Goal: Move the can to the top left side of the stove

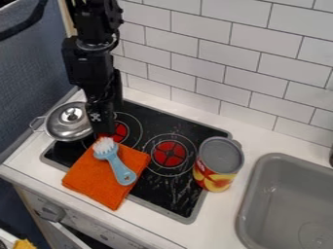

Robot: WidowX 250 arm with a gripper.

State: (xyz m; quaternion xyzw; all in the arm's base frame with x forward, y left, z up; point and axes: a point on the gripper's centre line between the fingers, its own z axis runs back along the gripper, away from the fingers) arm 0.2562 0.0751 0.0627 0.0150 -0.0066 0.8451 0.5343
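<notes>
Camera view: the big can (pixel 218 164) stands up straight at the right edge of the stove (pixel 162 193), well apart from the robot arm (pixel 91 63), whose jaws are down by the left burner (pixel 119 131). I can't tell if the jaws are apart or together. The can looks fat and round, so a grab that is off to one side might make it slip, tip over, or roll toward the sink (pixel 286 194). If it is not lifted high enough on its way over, it could bump the blue brush (pixel 117 163) on the orange cloth (pixel 91 176) and knock it off, or drag the cloth along. The top left spot looks tight too: the silver pot (pixel 68 122) is right there, so the can could push it or land on its rim and lean. Swing too far back and it may hit the tile wall (pixel 228 68).
</notes>
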